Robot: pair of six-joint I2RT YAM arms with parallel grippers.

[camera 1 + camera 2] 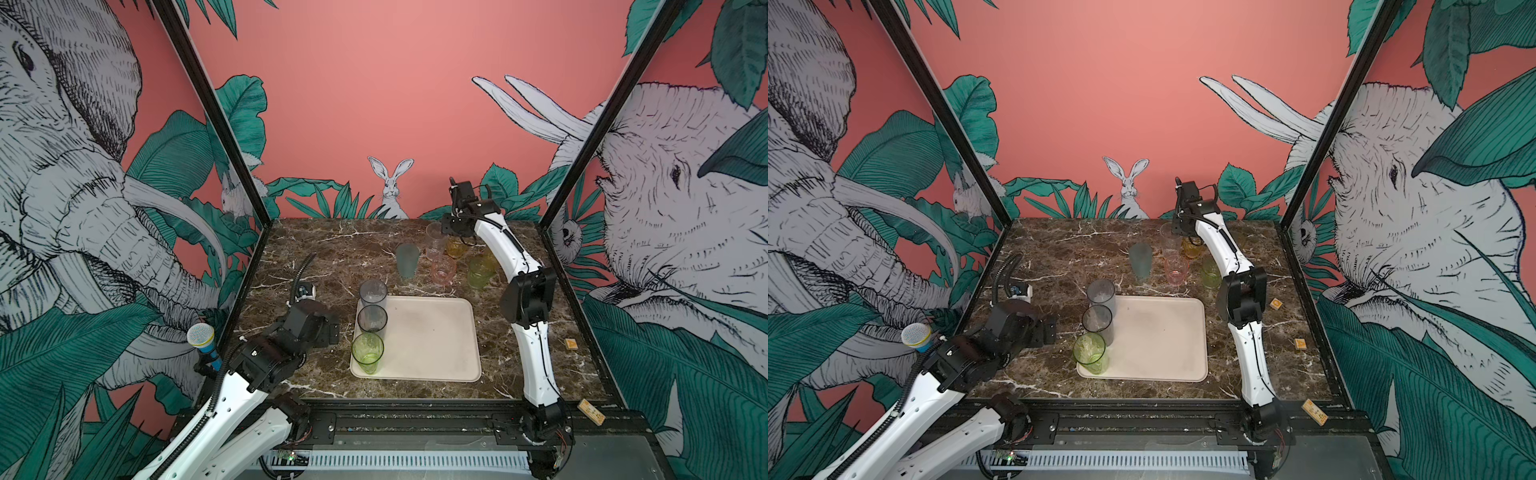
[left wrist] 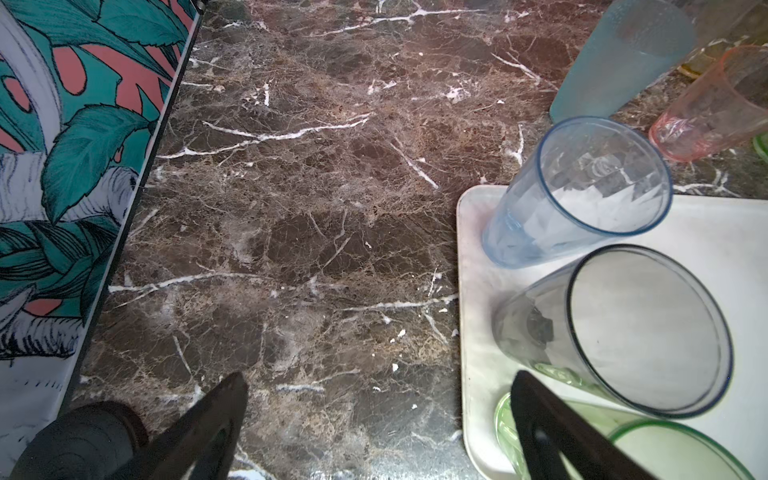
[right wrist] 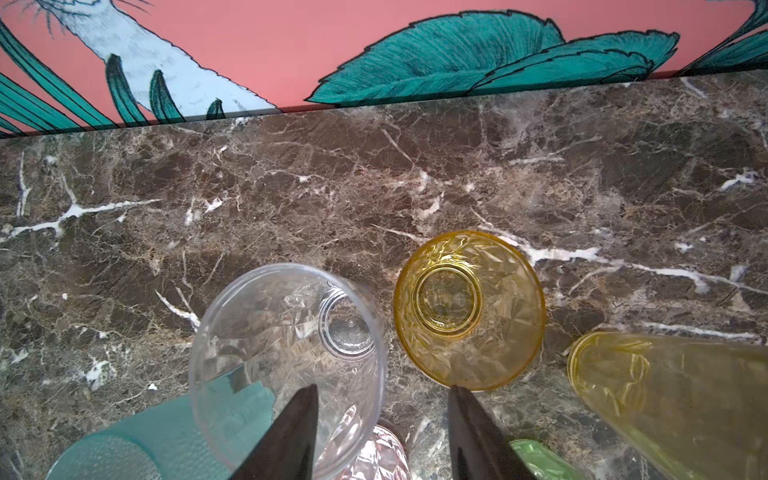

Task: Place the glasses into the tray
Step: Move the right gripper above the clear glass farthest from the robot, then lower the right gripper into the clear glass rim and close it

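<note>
The cream tray (image 1: 432, 336) (image 2: 473, 249) holds three glasses along its left edge: blue (image 1: 373, 293), smoky (image 1: 372, 318) and green (image 1: 368, 352). Behind the tray, on the marble, stand teal (image 1: 407, 259), clear (image 1: 435, 240) (image 3: 286, 332), pink (image 1: 444, 269), amber (image 3: 469, 309) and yellow (image 3: 673, 395) glasses. My right gripper (image 3: 382, 388) is open over the clear glass. One finger is inside its rim and the other outside, next to the amber glass. My left gripper (image 2: 379, 376) is open and empty, well above the table at the tray's left edge.
Three small wooden blocks lie on the right, two on the marble (image 1: 570, 344) and one on the front rail (image 1: 591, 411). A microphone (image 1: 201, 338) is clamped at the front left. Black frame posts and printed walls close in the table's sides and back.
</note>
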